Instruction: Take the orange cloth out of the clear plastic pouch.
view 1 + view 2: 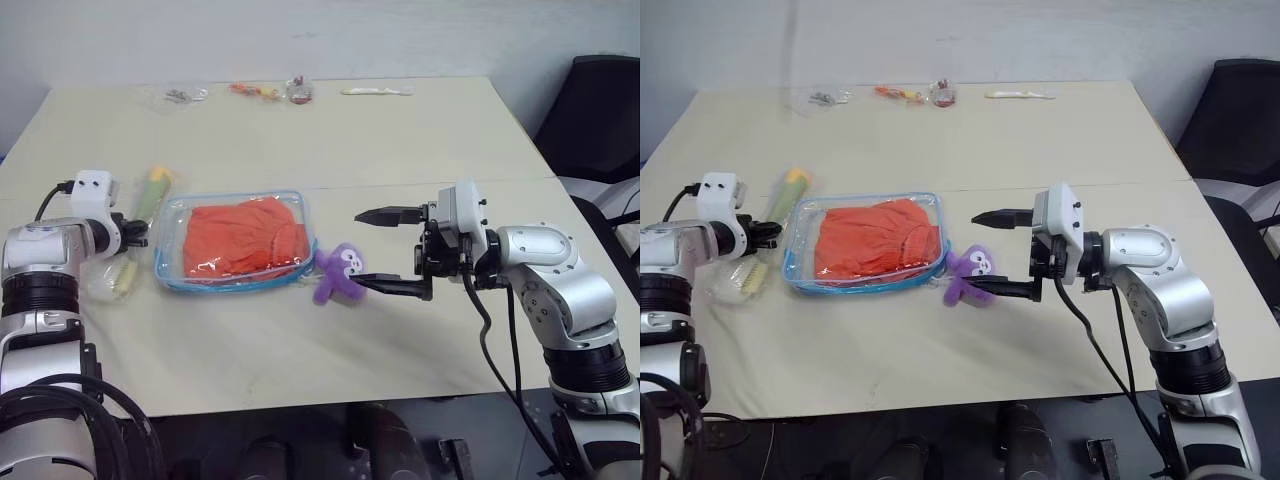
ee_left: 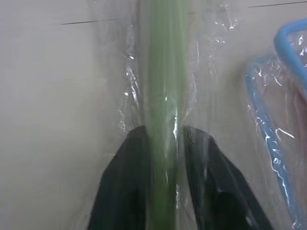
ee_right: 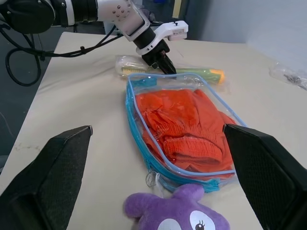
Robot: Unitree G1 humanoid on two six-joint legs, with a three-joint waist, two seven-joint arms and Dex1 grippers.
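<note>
An orange cloth (image 1: 246, 238) lies sealed inside a clear pouch (image 1: 172, 272) on the table (image 1: 400, 140), nothing removed yet; the left gripper (image 3: 164, 65) pinches a wrapped toothbrush (image 2: 163, 120) beside it, while the right gripper (image 1: 392, 250) gapes empty.

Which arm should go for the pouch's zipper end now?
Right, probably. The right gripper is open and free, beside the purple plush toy at the clear plastic pouch's near corner. The left gripper straddles a green toothbrush in a clear wrapper.
</note>
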